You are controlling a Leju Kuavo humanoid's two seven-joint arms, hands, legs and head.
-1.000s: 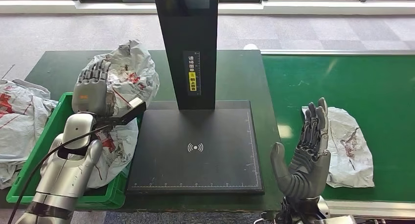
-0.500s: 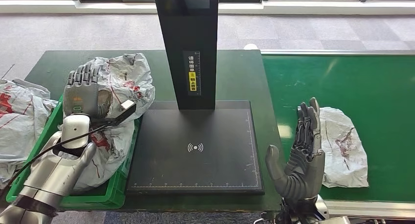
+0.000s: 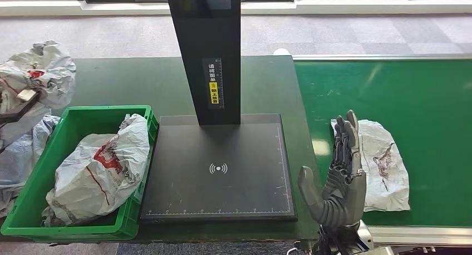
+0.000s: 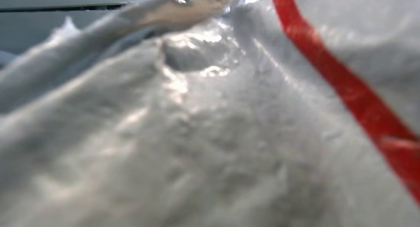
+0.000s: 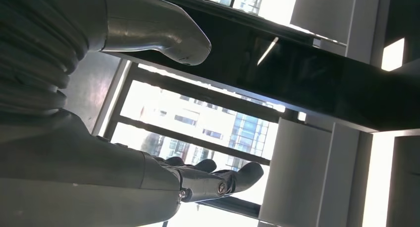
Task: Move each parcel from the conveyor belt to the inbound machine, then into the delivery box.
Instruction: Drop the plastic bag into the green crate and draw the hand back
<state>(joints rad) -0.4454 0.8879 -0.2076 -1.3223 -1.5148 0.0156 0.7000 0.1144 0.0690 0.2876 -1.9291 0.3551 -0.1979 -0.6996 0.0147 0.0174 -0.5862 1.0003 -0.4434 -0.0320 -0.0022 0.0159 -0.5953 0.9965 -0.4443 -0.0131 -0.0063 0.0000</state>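
**Next parcel waits on the belt beside the raised right robot hand**

Head view: the right robot hand [image 3: 340,180] stands upright at the near edge of the desk [image 3: 111,82], fingers straight and apart, holding nothing. Just to its right a flat white parcel [image 3: 381,166] lies on the green conveyor belt [image 3: 412,99]. The inbound machine [image 3: 220,171] sits left of the hand, its pad bare. Another parcel [image 3: 94,174] lies in the green delivery box [image 3: 33,182] at far left.

Left wrist view: crinkled white plastic with a red stripe [image 4: 366,103] presses close; whether the left robot hand grips it I cannot tell.

Right wrist view: thumb [image 5: 158,33] and fingers [image 5: 218,180] are spread against windows.

Best approach, I judge: lower the right hand onto the parcel's middle, gather slack plastic firmly, then carry it to the pad.
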